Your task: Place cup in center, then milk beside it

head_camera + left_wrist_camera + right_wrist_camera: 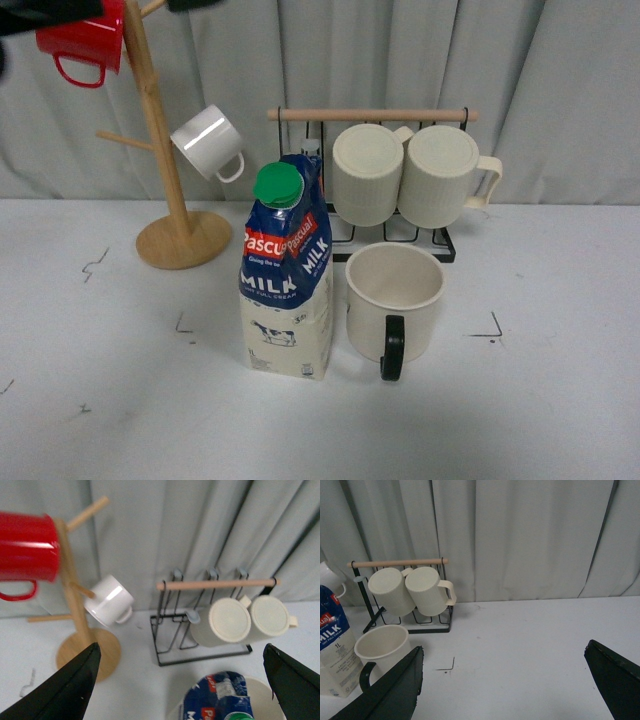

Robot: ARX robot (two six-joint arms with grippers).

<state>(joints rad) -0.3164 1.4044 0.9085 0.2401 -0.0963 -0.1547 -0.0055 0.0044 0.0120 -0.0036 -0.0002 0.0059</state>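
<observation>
A wooden mug tree is standing on the white worktop, carrying a red enamel mug and a small white mug. A black wire rack with a wooden rail is holding two ribbed cream mugs. Grey curtains are hanging behind.

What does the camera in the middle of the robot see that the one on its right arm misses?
Only the front view shows the wooden mug tree with its red mug, the milk's green cap and the cow drawing.

Only the right wrist view shows the right gripper, its fingers spread wide and holding nothing, plus more bare table off to the side.

Both show the milk, the cup next to it, and two ribbed mugs on the black rack.
</observation>
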